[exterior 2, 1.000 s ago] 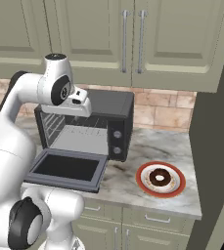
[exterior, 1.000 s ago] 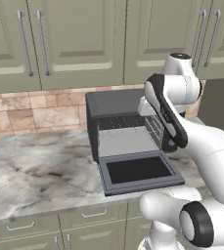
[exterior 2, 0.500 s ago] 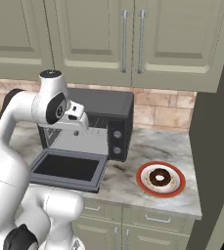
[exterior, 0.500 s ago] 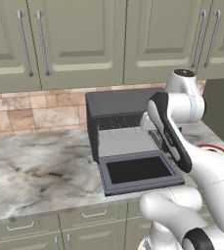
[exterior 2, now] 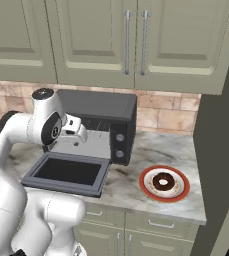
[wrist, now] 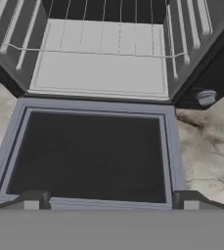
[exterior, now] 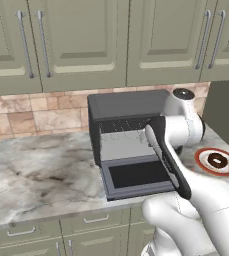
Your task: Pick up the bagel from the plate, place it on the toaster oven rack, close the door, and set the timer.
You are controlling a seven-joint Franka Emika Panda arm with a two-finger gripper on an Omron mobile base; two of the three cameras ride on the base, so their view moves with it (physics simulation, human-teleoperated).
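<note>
a marble countertop (exterior: 41, 167) in grey and cream veining runs along the wall, with darker streaks toward its left part. behind it a backsplash (exterior: 33, 117) of tan and pinkish stone tiles fills the strip beneath the upper cabinets (exterior: 81, 40), which are pale sage green with recessed panels and slim vertical silver handles (exterior 2: 127, 40). below the counter edge sit matching lower drawers (exterior: 21, 234) with short horizontal silver pulls. on the toaster oven's dark right panel two round knobs (exterior 2: 119, 146) stand one above the other. a tall green cabinet side (exterior 2: 220, 150) rises at the counter's right end.
</note>
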